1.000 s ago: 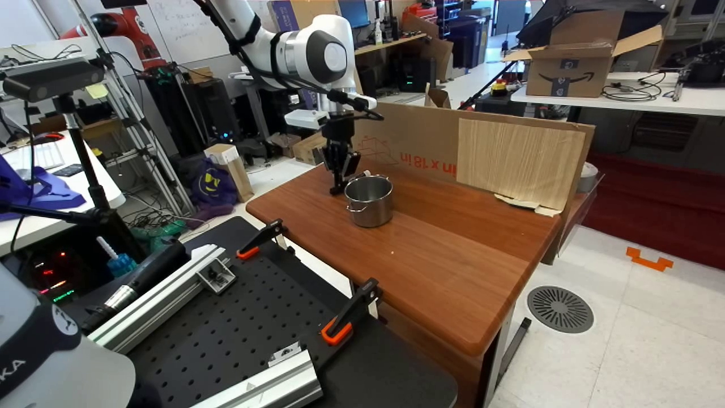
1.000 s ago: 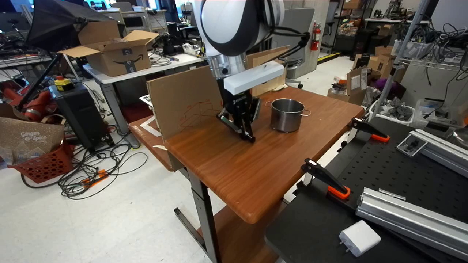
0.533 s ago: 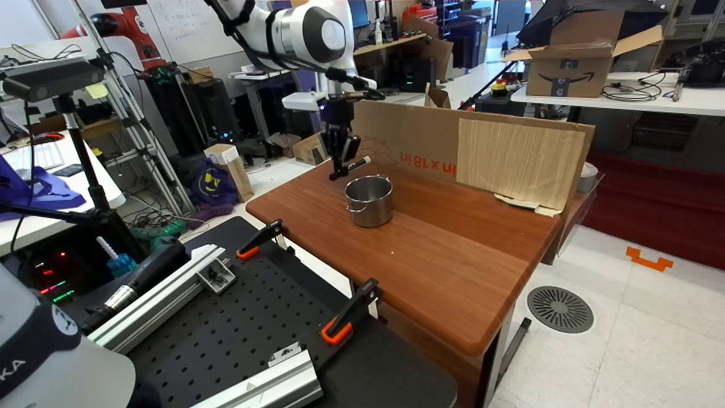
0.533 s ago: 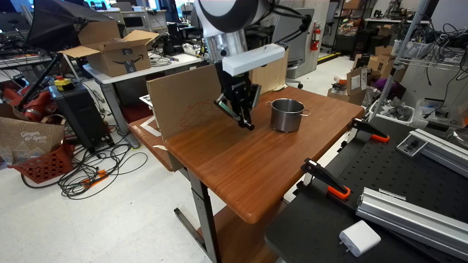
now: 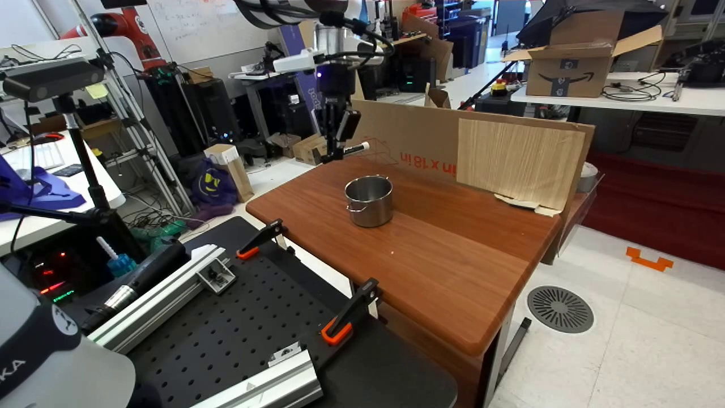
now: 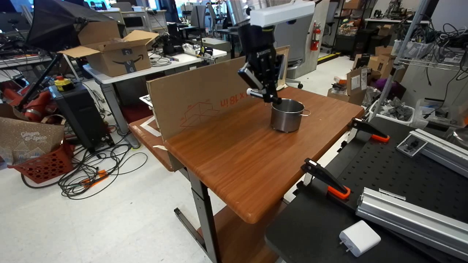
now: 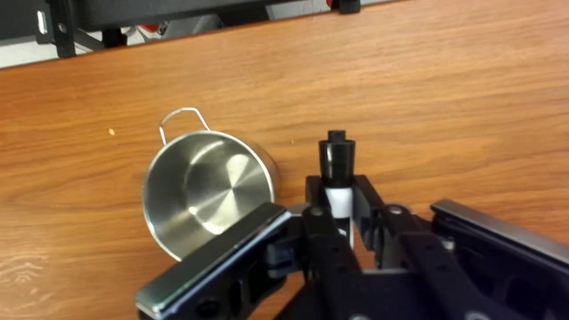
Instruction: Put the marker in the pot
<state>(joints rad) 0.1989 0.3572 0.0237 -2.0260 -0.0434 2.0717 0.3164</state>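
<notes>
Marker, dark at one end, white along the barrel, held in the air above the worktop, outside the pot. In the wrist view it lies lengthwise, dark end to 12 o'clock. Fingers pinched on it, one per side, about where dark meets white; lower barrel partly hidden between them. In an exterior view its white end juts from the fingers between 2 and 3 o'clock, and the pot sits at 5 o'clock from them.

Pot: silver-grey metal, upright on the worktop. Wrist view puts it at 9 o'clock from the marker, near, with a gap between. Wire handle on its rim at 11 o'clock; inner floor shiny.

Further out: worktop brown, wood-grained, pale speck at 10 o'clock from the pot in the wrist view. In an exterior view, cardboard sheet with red print, standing upright; wood-grain panel over part of it. Same view, orange-and-black clamps at 6 and 8 o'clock from the pot.
</notes>
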